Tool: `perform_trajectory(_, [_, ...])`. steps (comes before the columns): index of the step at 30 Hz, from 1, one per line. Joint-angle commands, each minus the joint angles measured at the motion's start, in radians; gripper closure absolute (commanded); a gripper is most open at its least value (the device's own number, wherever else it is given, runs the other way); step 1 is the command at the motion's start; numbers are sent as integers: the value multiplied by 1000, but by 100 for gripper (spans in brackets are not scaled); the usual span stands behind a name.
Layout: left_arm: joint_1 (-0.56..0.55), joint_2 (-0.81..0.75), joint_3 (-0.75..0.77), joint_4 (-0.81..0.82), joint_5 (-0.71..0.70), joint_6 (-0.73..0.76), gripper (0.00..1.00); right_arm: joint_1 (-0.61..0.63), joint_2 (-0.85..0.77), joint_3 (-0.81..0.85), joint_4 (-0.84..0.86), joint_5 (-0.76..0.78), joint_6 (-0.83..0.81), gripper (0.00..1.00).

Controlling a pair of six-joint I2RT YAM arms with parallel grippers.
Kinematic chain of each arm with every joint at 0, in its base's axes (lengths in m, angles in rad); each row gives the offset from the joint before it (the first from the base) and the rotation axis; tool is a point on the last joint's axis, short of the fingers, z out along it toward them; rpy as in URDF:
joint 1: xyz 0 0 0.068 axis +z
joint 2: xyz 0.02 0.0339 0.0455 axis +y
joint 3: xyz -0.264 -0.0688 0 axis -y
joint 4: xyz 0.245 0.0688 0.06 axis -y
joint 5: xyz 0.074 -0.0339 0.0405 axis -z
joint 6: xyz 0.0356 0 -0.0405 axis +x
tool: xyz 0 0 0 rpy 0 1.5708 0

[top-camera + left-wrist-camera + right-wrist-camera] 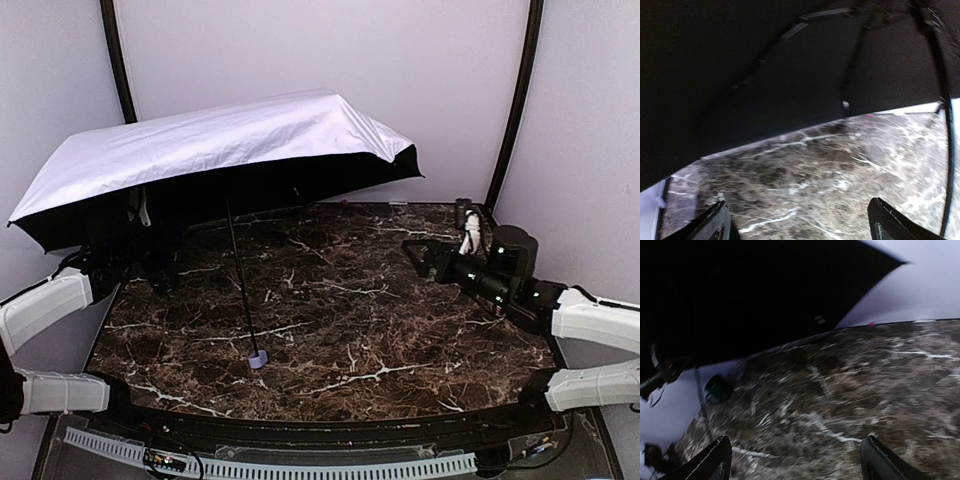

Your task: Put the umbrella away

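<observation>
Open folding umbrella with lavender-white fabric and black lining (220,140) is seen stood on its small lavender handle (258,358) on the dark marble counter (400,330). It's likely light and floppy, with ribs that are easily bent, so the thin black shaft (240,280) is best gripped. Left claw (800,220) and right claw (797,457) are both spread wide, nothing held

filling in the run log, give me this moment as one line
umbrella: open, handle on table | left tool: open, empty, under umbrella | right tool: open, empty, apart from umbrella
</observation>
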Motion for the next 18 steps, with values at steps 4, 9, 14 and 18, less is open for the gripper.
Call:
perform_trajectory(4, [1, -28, -37, 89, 101, 47, 2, 373, 442, 397, -2, 61, -108, 11])
perform_trajectory(9, [4, -54, -67, 104, 69, 44, 1, 417, 844, 858, -32, -118, -71, 14])
perform_trajectory(14, [6, -47, -58, 85, 51, 50, 1, 423, 1123, 1222, -181, -85, -24, 14])
perform_trajectory(18, [6, -33, -58, 83, 65, 39, 1, 422, 1263, 1435, -272, -43, -2, 15])
